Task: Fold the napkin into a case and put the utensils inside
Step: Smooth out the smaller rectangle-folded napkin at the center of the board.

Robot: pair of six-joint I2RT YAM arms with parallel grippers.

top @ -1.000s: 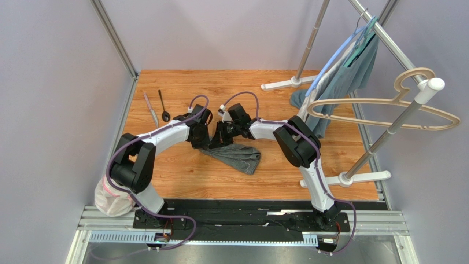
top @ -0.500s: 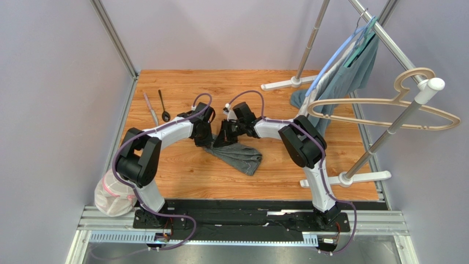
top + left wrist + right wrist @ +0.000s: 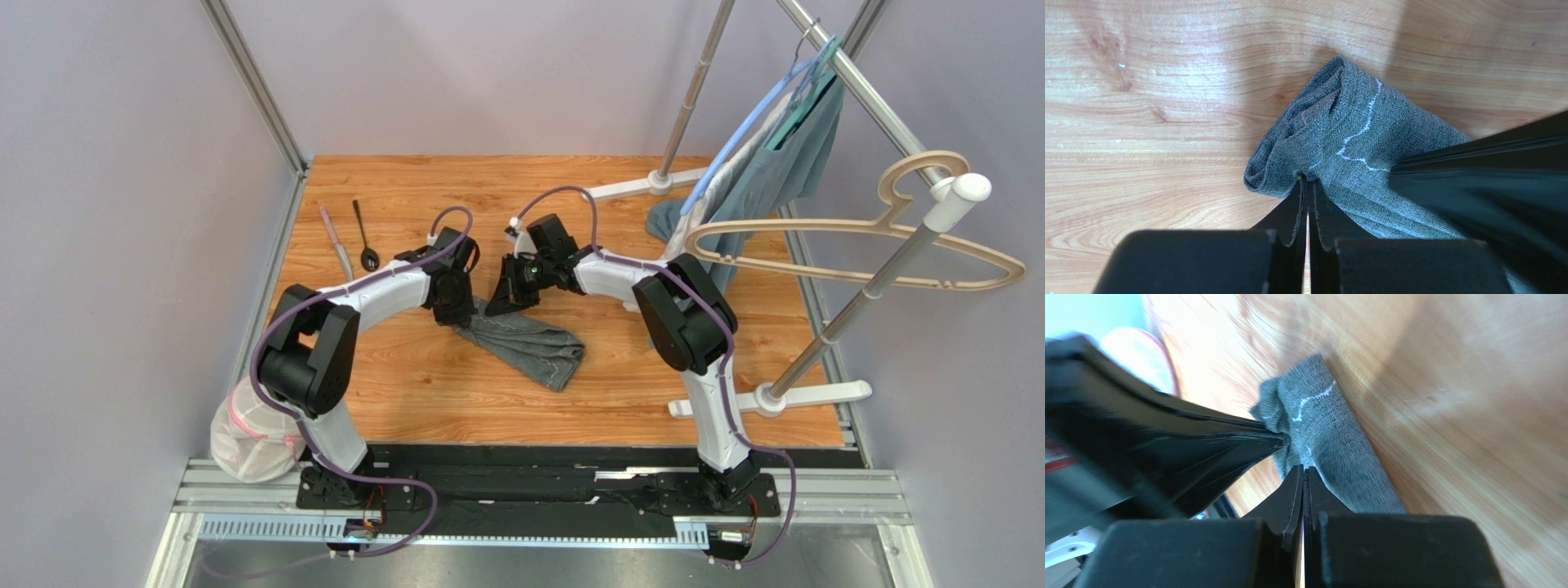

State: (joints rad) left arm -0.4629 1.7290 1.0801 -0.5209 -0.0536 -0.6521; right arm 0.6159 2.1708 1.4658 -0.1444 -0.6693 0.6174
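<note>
The dark grey napkin [image 3: 535,346] lies bunched on the wooden table near the middle. My left gripper [image 3: 456,306] is shut on its far left edge; the left wrist view shows its fingers pinching the cloth [image 3: 1346,141] beside a pale stitched line. My right gripper [image 3: 501,301] is shut and empty just above the same end close by; the right wrist view shows its tips closed above the cloth [image 3: 1321,429]. The two grippers almost touch. The silver-grey knife [image 3: 335,243] and the black spoon [image 3: 364,235] lie side by side at the far left.
A clothes rack with a teal-grey garment [image 3: 785,159] and a beige hanger [image 3: 859,245] stands at the right; its white feet [image 3: 626,188] rest on the table. A white mesh bag [image 3: 252,435] sits by the left arm's base.
Both grippers have moved a little toward the far side, the left one with the napkin's end, the right one more so. The napkin's near part has stayed on the table.
</note>
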